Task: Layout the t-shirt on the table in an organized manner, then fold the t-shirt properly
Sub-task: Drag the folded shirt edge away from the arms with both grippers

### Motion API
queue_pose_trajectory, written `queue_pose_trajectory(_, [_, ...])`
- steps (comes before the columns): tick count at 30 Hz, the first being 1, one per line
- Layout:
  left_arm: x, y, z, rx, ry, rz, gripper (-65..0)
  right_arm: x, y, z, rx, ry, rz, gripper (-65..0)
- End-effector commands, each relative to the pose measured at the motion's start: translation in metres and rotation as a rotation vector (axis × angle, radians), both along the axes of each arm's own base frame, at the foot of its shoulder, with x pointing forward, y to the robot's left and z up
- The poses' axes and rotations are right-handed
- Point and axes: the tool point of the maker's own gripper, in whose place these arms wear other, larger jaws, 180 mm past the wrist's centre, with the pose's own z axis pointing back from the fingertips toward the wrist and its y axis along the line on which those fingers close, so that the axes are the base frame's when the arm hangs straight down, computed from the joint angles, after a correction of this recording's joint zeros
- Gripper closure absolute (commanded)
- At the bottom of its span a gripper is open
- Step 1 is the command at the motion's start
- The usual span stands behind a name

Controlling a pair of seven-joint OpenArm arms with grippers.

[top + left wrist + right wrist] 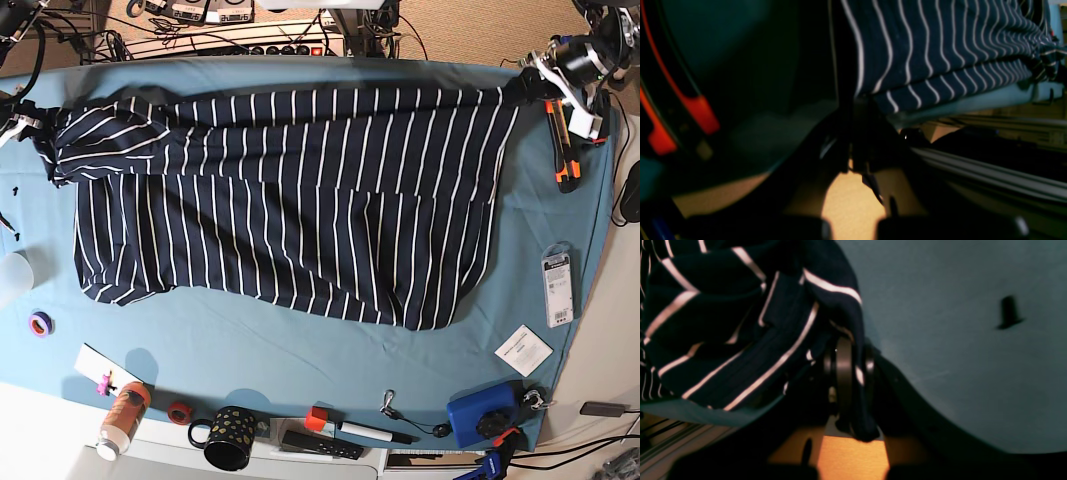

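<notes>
We list one t-shirt (290, 215), its far edge held up off the table (300, 350). Our right gripper (846, 373) is clamped on its far-left corner; our left gripper (522, 88) is closed tight on its far-right corner, near the table's edge.

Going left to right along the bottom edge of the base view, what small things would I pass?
Purple tape roll → orange bottle → red tape ring → black dotted mug → white marker → blue box.
</notes>
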Motion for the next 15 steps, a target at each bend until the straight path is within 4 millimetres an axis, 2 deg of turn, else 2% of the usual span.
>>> queue_pose_trajectory(1, [0.0007, 0.0028, 0.0074, 0.012, -0.022, -0.010, 0.0, 0.0087, -0.0146, 0.0210, -0.054, -0.030, 0.011, 0.0])
queue_pose_trajectory(6, [-0.0051, 0.0016, 0.0049, 0.016, 0.003, -0.027, 0.0, 0.0103, -0.0124, 0.0224, -0.041, -0.044, 0.012, 0.0])
queue_pose_trajectory(13, [-0.0030, 0.0020, 0.0062, 0.018, -0.012, -0.026, 0.0, 0.0127, -0.0102, 0.0237, -0.028, -0.059, 0.012, 0.0])
queue_pose_trajectory(14, [-0.0030, 0.0015, 0.0065, 0.021, -0.019, -0.036, -4.0, 0.0126, -0.0103, 0.0238, -0.029, -0.059, 0.012, -0.2])
queue_pose_trajectory(15, [-0.0030, 0.0013, 0.0067, 0.023, -0.023, -0.041, -9.8, 0.0127, -0.0102, 0.0237, -0.028, -0.059, 0.012, -5.4])
